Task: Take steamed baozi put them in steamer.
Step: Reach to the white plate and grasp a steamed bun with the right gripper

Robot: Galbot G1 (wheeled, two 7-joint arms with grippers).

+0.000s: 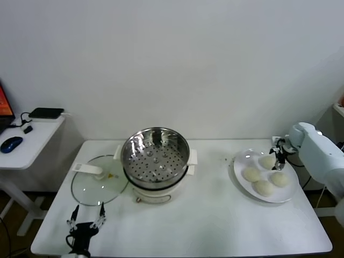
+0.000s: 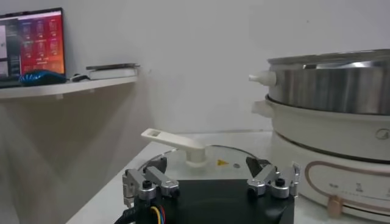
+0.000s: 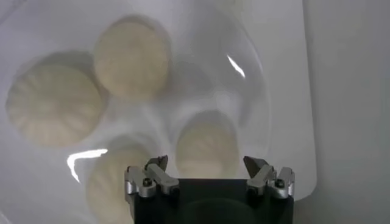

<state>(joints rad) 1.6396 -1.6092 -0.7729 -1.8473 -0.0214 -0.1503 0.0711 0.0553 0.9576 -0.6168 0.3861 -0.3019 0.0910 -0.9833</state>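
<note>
Several off-white baozi lie on a white plate [image 1: 243, 159] at the table's right end; the far one [image 1: 267, 161] is directly under my right gripper [image 1: 279, 159]. In the right wrist view that gripper [image 3: 206, 163] hangs open just above the plate, with one baozi [image 3: 207, 145] lined up between its fingertips and apart from them. Two more baozi [image 3: 131, 58] [image 3: 53, 105] lie farther off. The shiny perforated steamer [image 1: 156, 157] sits on its white pot base at mid-table, with no baozi in it. My left gripper [image 1: 86, 221] is parked open at the front left edge.
A flat glass lid [image 1: 99, 181] with a white handle [image 2: 177, 142] lies left of the steamer [image 2: 329, 85], just beyond the left gripper [image 2: 208, 164]. A side desk [image 1: 32, 131] with a mouse and laptop stands at far left. The table's right edge runs close behind the plate [image 3: 274, 91].
</note>
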